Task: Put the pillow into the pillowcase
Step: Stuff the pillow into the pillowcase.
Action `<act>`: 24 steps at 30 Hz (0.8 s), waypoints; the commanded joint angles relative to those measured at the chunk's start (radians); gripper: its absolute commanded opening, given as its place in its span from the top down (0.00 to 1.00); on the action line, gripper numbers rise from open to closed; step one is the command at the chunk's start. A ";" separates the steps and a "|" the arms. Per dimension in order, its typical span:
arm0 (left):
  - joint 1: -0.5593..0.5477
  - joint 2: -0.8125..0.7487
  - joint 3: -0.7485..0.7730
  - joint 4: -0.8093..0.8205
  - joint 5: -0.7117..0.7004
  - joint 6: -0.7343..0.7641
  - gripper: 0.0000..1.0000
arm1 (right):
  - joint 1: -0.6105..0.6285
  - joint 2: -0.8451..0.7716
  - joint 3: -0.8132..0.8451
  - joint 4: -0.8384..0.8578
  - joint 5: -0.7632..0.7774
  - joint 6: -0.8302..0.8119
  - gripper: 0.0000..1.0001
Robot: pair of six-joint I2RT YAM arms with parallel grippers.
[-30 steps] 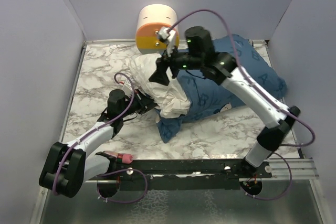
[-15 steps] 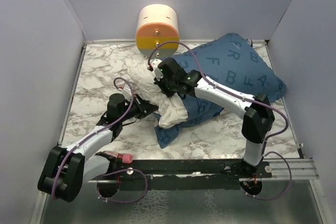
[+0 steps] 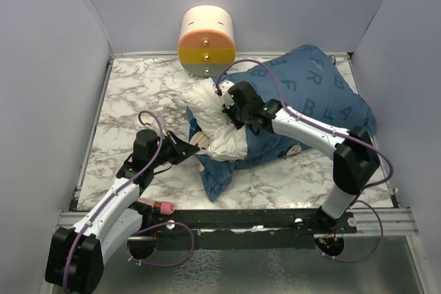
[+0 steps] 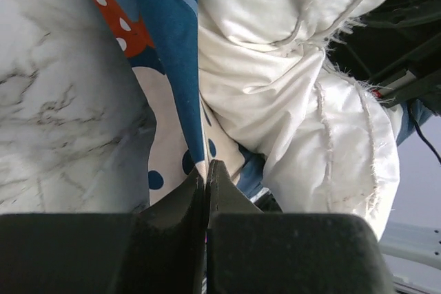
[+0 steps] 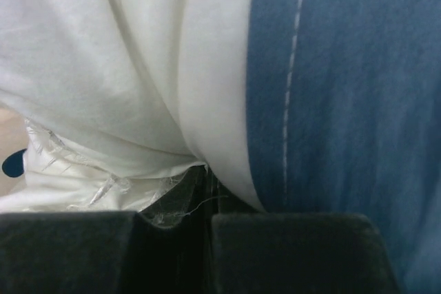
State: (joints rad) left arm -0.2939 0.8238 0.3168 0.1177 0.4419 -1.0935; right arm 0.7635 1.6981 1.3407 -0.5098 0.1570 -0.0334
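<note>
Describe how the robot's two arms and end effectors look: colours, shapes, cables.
The left arm and right arm have white shells with black joints; a purple cable loops along each. The left end effector and right end effector are black with tapered fingers.

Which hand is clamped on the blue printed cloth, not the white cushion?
The left hand, shut on the edge of the pillowcase below its red polka-dot bow; the right hand pinches white pillow fabric instead.
</note>
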 commanded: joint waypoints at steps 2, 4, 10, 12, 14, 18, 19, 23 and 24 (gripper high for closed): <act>0.045 -0.053 0.085 -0.172 -0.077 0.110 1.00 | -0.058 0.166 -0.117 -0.325 0.048 -0.023 0.99; 0.046 -0.046 0.092 -0.231 -0.089 0.125 1.00 | -0.058 0.209 -0.106 -0.320 0.013 -0.031 0.99; 0.047 0.008 0.088 -0.384 -0.160 0.136 1.00 | -0.058 0.193 -0.084 -0.292 -0.078 -0.012 0.96; 0.046 0.052 0.087 -0.383 -0.152 0.138 0.97 | -0.058 0.154 -0.064 -0.281 -0.148 -0.021 0.91; 0.046 0.077 0.113 -0.401 -0.170 0.149 0.76 | -0.058 0.133 -0.041 -0.278 -0.183 -0.020 0.91; 0.047 0.058 0.205 -0.433 -0.231 0.181 0.52 | -0.058 0.134 -0.020 -0.273 -0.256 -0.010 0.91; 0.047 0.055 0.235 -0.444 -0.245 0.194 0.47 | -0.058 0.132 -0.021 -0.270 -0.276 -0.005 0.91; 0.047 0.064 0.271 -0.313 -0.149 0.152 0.49 | -0.058 0.094 -0.043 -0.228 -0.338 0.027 0.92; 0.047 0.085 0.265 -0.266 -0.117 0.116 0.54 | -0.059 0.083 -0.047 -0.218 -0.347 0.034 0.92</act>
State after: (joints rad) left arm -0.2504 0.8970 0.5579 -0.2832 0.2619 -0.9329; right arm 0.7345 1.7744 1.3632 -0.5781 -0.1520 -0.0269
